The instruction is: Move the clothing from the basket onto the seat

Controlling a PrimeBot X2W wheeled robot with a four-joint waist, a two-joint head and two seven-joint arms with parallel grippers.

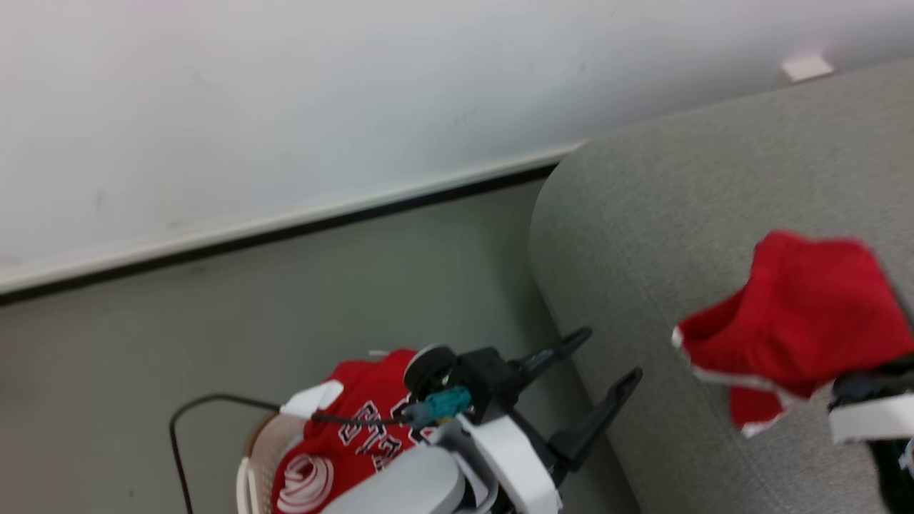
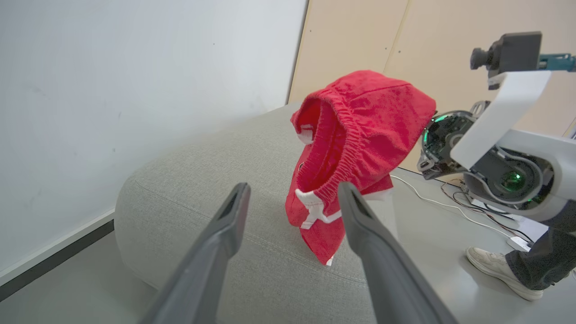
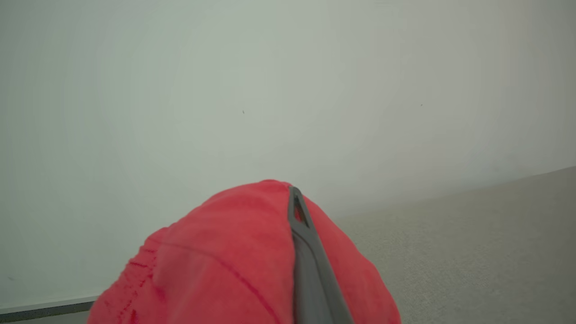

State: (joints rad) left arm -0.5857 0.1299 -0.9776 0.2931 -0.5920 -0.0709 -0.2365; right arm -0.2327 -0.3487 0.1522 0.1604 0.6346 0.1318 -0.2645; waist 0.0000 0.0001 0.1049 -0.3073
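Observation:
Red shorts (image 1: 800,321) with white trim and an elastic waistband hang over the grey seat (image 1: 678,235), draped over my right gripper (image 3: 288,193), which is shut on them. One dark finger (image 3: 300,234) shows against the cloth; the other is covered. In the left wrist view the shorts (image 2: 360,135) dangle with their lower corner close to the cushion (image 2: 202,202). My left gripper (image 1: 610,355) stands open and empty beside the seat's edge, above the basket (image 1: 255,446). The red jersey (image 1: 357,421) with black white-edged letters lies in the basket, partly hidden by my left arm.
A white wall with a dark skirting line (image 1: 285,228) runs behind the grey floor (image 1: 285,321). A black cable (image 1: 178,428) curves beside the basket. A person's shoe (image 2: 499,270) and white cables (image 2: 432,198) are on the floor beyond the seat.

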